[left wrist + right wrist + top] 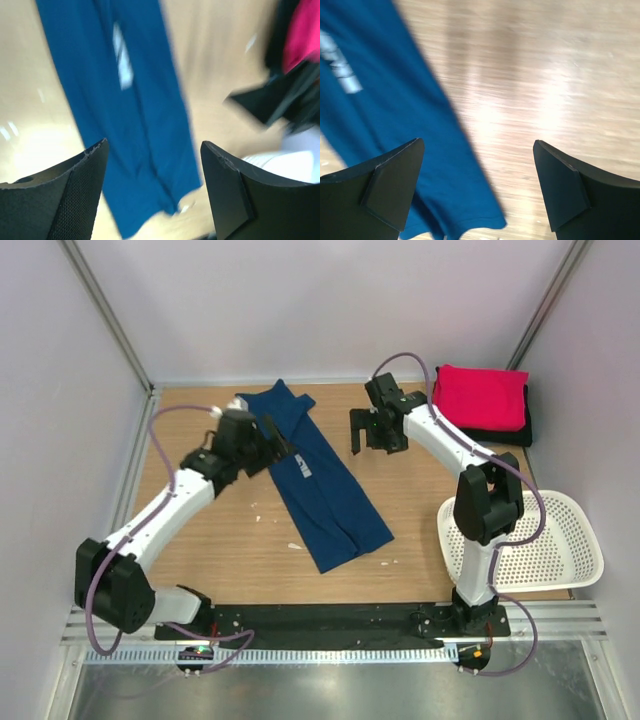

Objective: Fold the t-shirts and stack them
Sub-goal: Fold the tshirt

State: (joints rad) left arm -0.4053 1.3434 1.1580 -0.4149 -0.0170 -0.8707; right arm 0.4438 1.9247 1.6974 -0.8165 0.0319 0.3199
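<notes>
The navy blue t-shirt (325, 485) lies on the table as a long narrow strip running from back left to front middle, its pale print (304, 469) showing. It also shows in the left wrist view (130, 125) and the right wrist view (395, 125). My left gripper (277, 443) hovers open and empty over the strip's upper left edge; in its own view (155, 144) the shirt lies below. My right gripper (368, 435) is open and empty just right of the strip (479, 144). The pink-red t-shirt (480, 395) sits folded on the black one (505, 432) at the back right.
A white perforated basket (545, 540) overhangs the table's front right edge beside the right arm's base. Small white scraps (296, 546) lie on the wood near the shirt. Grey walls close the table on three sides.
</notes>
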